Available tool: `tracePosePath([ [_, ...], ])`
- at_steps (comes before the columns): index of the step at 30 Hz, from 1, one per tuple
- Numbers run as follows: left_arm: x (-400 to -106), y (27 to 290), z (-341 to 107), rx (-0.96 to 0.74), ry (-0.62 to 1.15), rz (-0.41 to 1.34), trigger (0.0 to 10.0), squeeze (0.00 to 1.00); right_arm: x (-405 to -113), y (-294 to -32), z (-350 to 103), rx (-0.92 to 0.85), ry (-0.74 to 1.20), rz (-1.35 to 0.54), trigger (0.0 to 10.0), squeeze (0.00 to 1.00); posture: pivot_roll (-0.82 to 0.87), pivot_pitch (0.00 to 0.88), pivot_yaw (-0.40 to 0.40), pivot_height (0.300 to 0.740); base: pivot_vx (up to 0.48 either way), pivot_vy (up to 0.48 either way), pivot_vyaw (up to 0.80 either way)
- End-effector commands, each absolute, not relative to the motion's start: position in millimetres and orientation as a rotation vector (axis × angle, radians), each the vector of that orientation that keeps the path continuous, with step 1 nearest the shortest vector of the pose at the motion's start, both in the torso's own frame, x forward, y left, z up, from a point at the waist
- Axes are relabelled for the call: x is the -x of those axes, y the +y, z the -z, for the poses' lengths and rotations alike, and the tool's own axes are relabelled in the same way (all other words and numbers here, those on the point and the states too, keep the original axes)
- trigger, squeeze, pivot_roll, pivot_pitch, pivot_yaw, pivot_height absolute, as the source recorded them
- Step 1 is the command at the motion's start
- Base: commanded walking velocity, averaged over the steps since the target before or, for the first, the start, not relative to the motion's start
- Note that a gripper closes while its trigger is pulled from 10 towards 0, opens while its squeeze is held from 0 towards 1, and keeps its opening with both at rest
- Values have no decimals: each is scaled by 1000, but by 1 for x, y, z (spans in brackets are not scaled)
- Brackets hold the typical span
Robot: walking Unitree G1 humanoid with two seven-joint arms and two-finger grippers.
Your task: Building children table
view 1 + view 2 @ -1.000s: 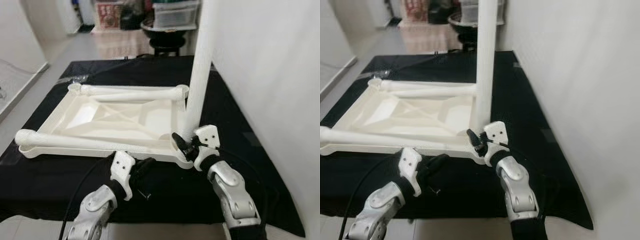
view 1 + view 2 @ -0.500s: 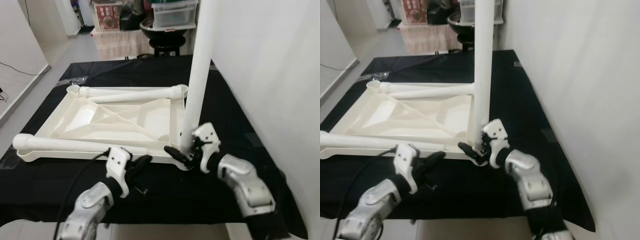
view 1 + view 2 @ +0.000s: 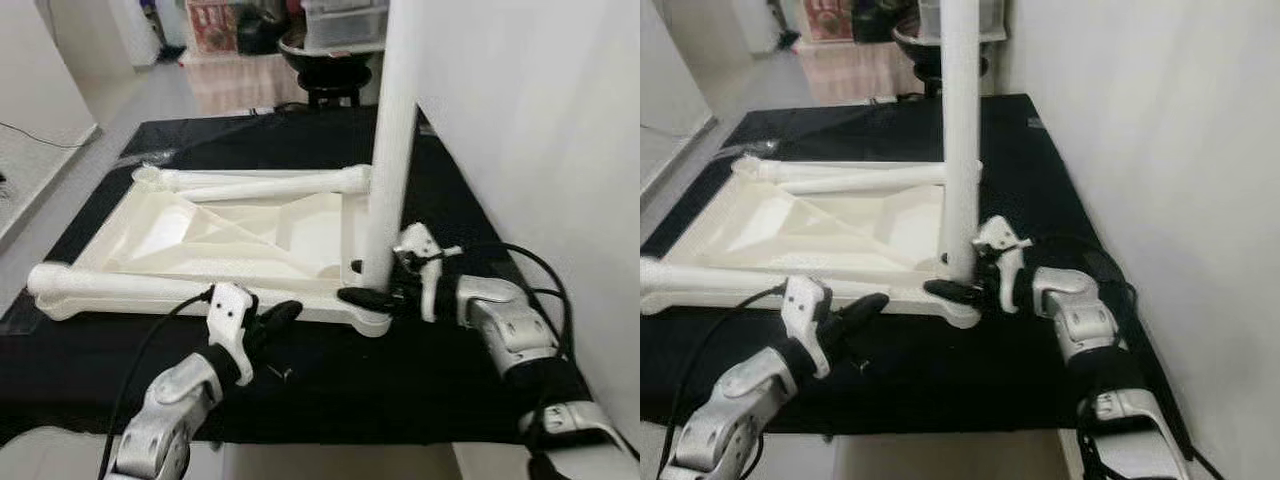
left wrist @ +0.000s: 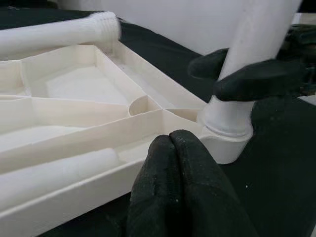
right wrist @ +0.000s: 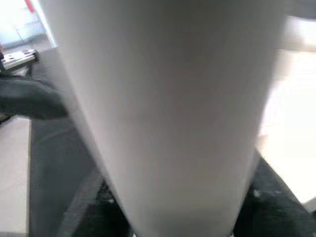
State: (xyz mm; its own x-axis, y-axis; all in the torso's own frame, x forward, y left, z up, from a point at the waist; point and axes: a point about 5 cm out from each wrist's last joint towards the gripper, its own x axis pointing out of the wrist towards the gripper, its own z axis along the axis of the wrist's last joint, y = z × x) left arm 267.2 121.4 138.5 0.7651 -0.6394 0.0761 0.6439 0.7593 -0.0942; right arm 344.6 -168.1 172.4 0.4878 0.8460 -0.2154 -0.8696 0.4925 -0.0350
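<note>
My right jaws (image 3: pixel 372 285) clamp base of upright table leg (image 3: pixel 392 150), seated in near right corner socket of inverted white tabletop (image 3: pixel 230 235). My left jaws (image 3: pixel 275 315) closed, empty, touching tabletop near edge. Tabletop lies on black-covered bench (image 3: pixel 440 370); three more legs lie across it.

White plastic tabletop (image 3: pixel 230 235) lies upside down on black cloth (image 3: pixel 420 370); upright white leg (image 3: pixel 392 150) stands in its near-right corner.
</note>
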Motion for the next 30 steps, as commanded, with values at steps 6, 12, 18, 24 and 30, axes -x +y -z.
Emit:
tracePosePath([
  [6, -268, 127, -140, 142, -34, 675, 10000, 0, -339, -175, -174, 117, 167, -1067, 0, 0, -131, 111, 31, 740, 0, 0, 0],
  [12, -268, 129, -142, 146, -36, 674, 10000, 0, -332, -184, -172, 144, 144, -884, 0, 0, -147, 126, 28, 740, 0, 0, 0],
  [18, -268, 130, -143, 140, -41, 665, 10000, 0, -302, -140, -135, 116, 170, -366, 0, 0, -138, 137, 51, 740, 0, 0, 0],
  [24, -271, 131, -143, 148, -39, 660, 10000, 0, -313, -132, -142, 126, 135, -372, 0, 0, -123, 123, 35, 740, 0, 0, 0],
  [30, -273, 131, -142, 143, -35, 645, 10000, 0, -325, -130, -152, 49, 103, -452, 10000, 1000, -111, 114, 37, 740, 0, 0, 0],
])
